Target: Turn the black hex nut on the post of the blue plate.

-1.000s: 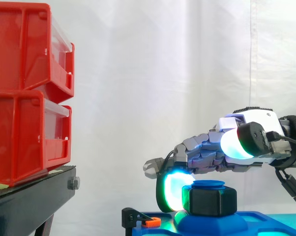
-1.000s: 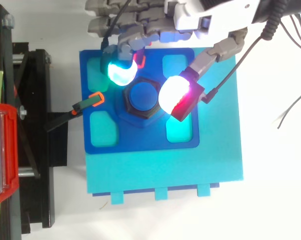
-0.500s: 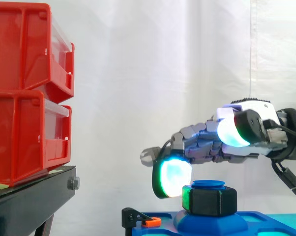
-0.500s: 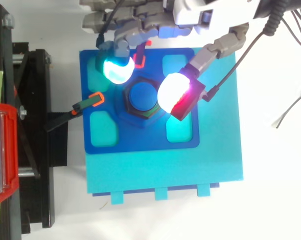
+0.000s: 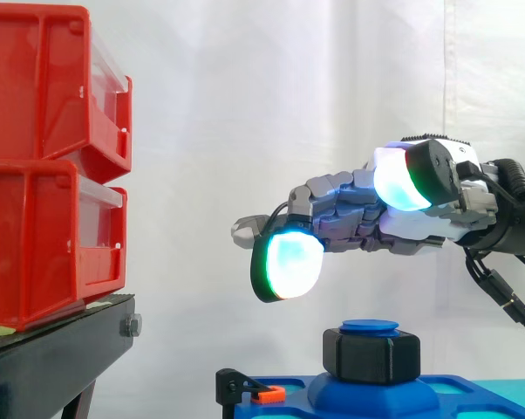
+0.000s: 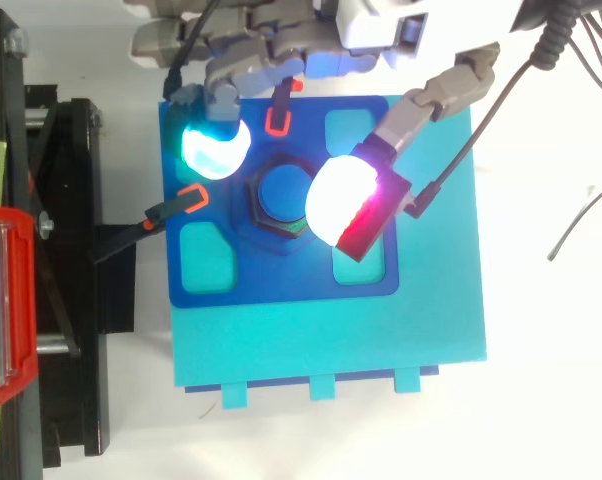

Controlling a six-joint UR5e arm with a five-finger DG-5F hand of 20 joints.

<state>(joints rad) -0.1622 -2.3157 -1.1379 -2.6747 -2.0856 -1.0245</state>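
The black hex nut sits on the blue post, whose round cap shows above it, in the middle of the blue plate. My hand hovers well above the nut, clear of it, open with nothing held. One glowing cyan fingertip hangs left of the nut. The white-and-red glowing thumb pad floats over the nut's right side in the top view.
Red bins stand stacked on a black stand at the left. Two orange-tipped clips sit on the plate beside the nut. The plate rests on a cyan base.
The hand has let go of the nut and risen above it, its fingers spreading apart and shifting left. The nut stays on the post.
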